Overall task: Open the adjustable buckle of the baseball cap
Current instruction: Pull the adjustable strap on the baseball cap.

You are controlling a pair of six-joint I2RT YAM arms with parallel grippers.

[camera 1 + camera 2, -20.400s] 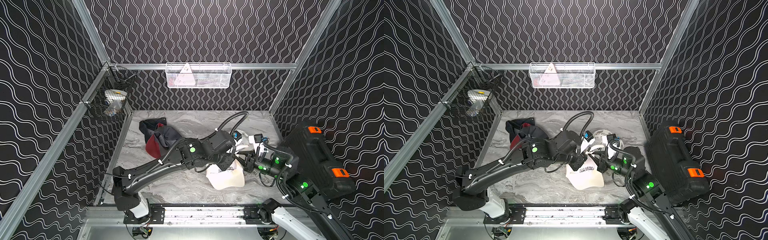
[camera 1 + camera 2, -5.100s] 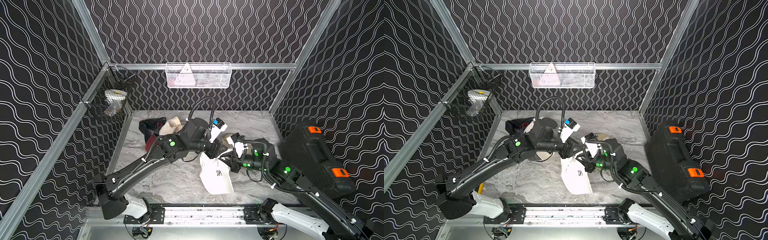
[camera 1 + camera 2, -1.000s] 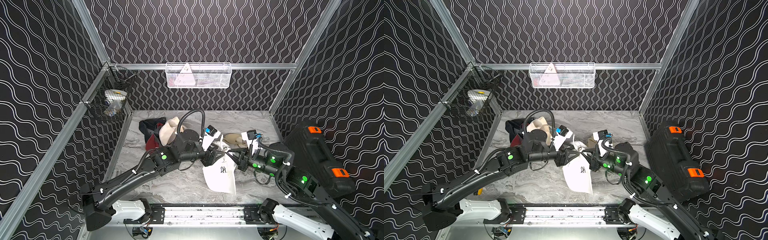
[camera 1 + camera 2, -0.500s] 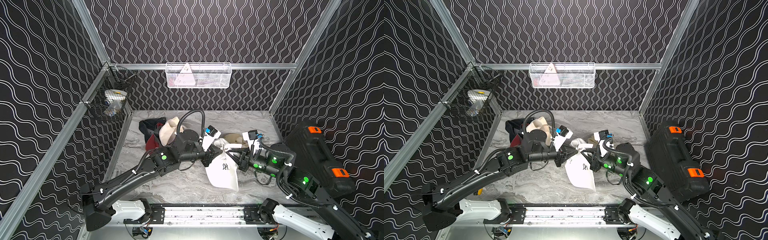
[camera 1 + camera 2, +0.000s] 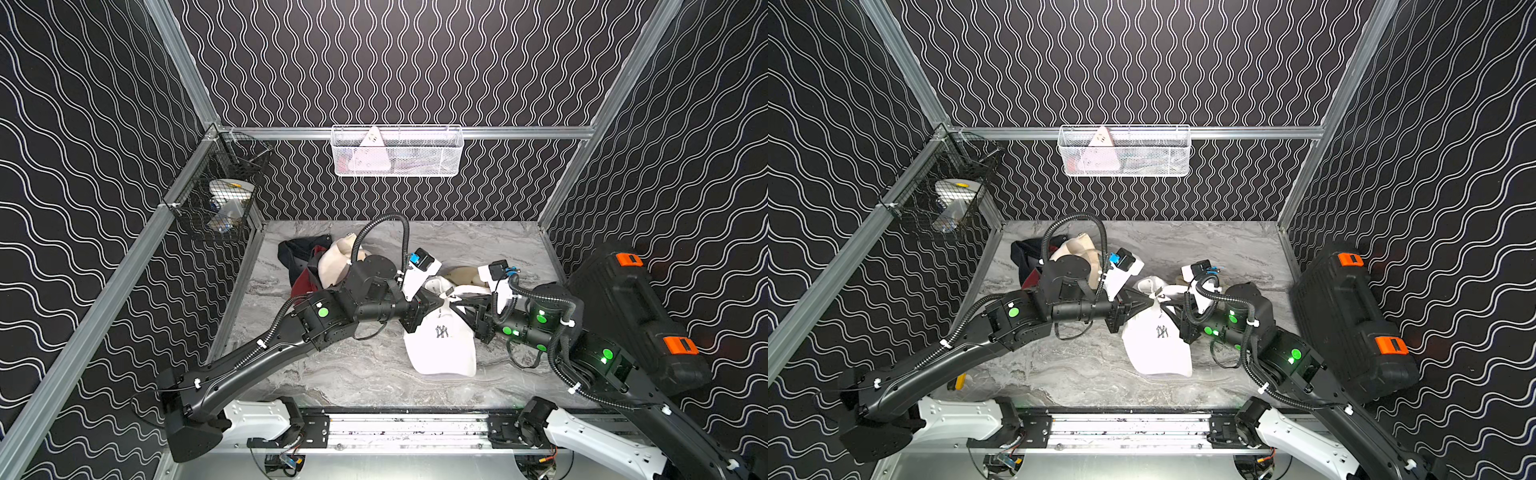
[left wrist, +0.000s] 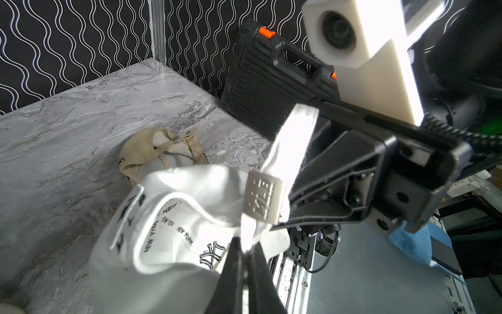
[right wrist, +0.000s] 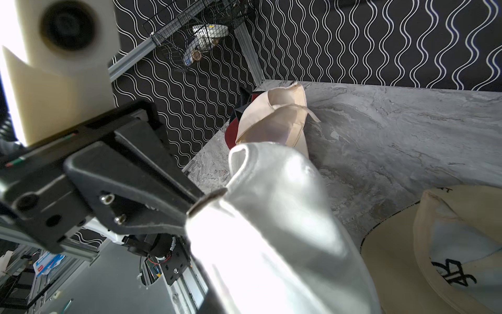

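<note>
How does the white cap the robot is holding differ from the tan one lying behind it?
The white cap is held up by its strap in the left gripper; the tan cap lies ungripped on the table. The white cap is bright white, the tan cap beige. Both are baseball caps with back straps.

Grey marbled tabletop (image 5: 353, 374) with tan cap (image 6: 130, 153), cap pile (image 5: 307, 266), black case (image 5: 636, 316).

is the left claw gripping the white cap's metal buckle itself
No, the left claw is shut on the strap just short of the buckle, which sits clear of its tips.
</note>
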